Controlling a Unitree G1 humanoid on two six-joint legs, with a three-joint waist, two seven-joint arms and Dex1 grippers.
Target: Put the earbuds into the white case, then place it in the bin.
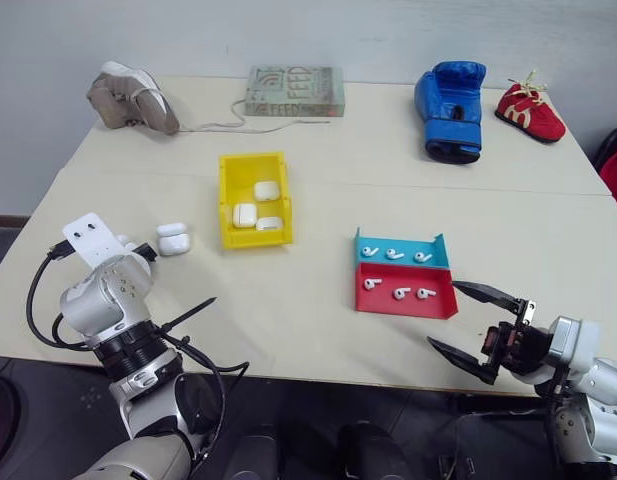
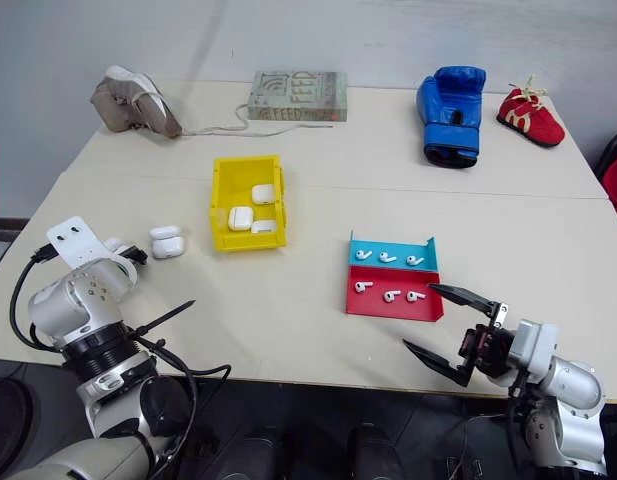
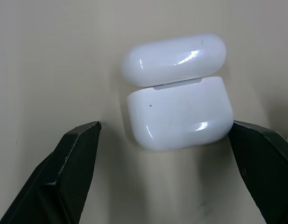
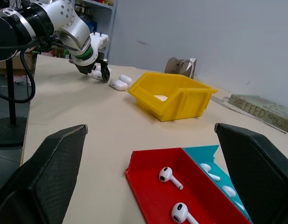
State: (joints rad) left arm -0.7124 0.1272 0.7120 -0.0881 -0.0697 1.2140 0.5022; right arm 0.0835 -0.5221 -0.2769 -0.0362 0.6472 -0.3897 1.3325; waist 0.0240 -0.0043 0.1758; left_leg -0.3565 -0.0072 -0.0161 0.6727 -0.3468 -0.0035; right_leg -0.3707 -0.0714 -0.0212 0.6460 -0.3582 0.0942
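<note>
Beige table [image 1: 318, 330] bears a glossy white case [image 3: 179, 112], lid hinged open, between the left tool's [image 3: 167, 172] spread fingers

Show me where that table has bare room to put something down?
The bare stretches lie between the bin and the trays, and along the right side past the trays below the glove. It is crowded around the case, under the left claw.

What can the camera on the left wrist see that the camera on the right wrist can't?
Left wrist view alone: the open white case up close, lid up, between the open left gripper's fingers.
Right wrist view alone: the yellow bin, red tray and blue tray with earbuds, open right gripper.
Both: that case, the table.
</note>
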